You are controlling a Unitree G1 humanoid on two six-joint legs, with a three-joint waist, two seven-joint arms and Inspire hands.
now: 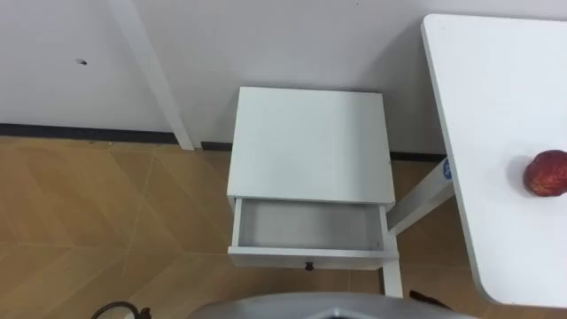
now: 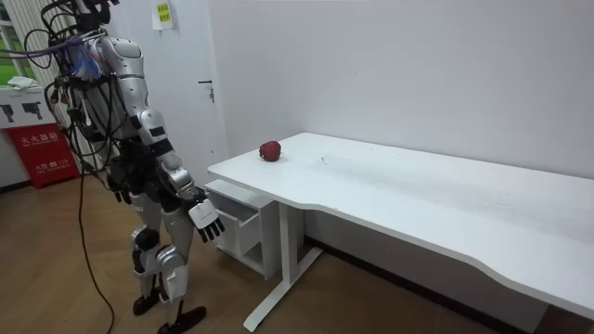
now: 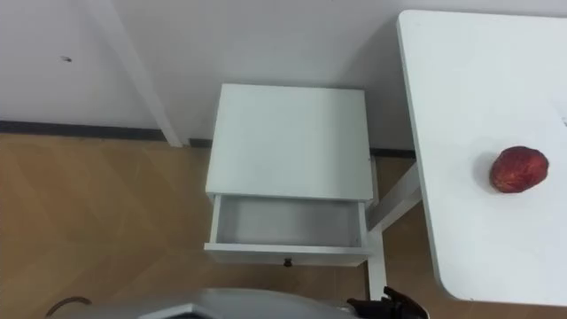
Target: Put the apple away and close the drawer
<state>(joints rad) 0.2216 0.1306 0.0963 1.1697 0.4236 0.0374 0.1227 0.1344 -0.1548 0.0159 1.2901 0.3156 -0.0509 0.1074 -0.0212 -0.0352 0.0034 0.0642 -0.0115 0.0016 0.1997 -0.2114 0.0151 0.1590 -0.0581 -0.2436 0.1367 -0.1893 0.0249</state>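
Note:
A red apple (image 1: pixel 547 173) (image 3: pixel 518 169) (image 2: pixel 270 151) lies on the white table (image 1: pixel 483 106), near the end closest to me on my right. Straight ahead and below stands a white nightstand (image 1: pixel 310 142) (image 2: pixel 243 237). Its drawer (image 1: pixel 306 226) (image 3: pixel 288 221) is pulled out and holds nothing, and a small dark knob (image 1: pixel 309 265) sits on its front. In the room view I stand upright facing the nightstand. My right hand (image 2: pixel 206 223) hangs low in front of the drawer, open, with relaxed fingers and nothing in it. My left hand (image 2: pixel 121 190) hangs by my hip.
A white wall runs behind the nightstand and table, with a dark skirting (image 1: pixel 89 133) and a slanted white post (image 1: pixel 155 80) to the left. The table's white leg (image 1: pixel 416 199) stands just right of the drawer. Wood floor (image 1: pixel 106 221) lies open to the left.

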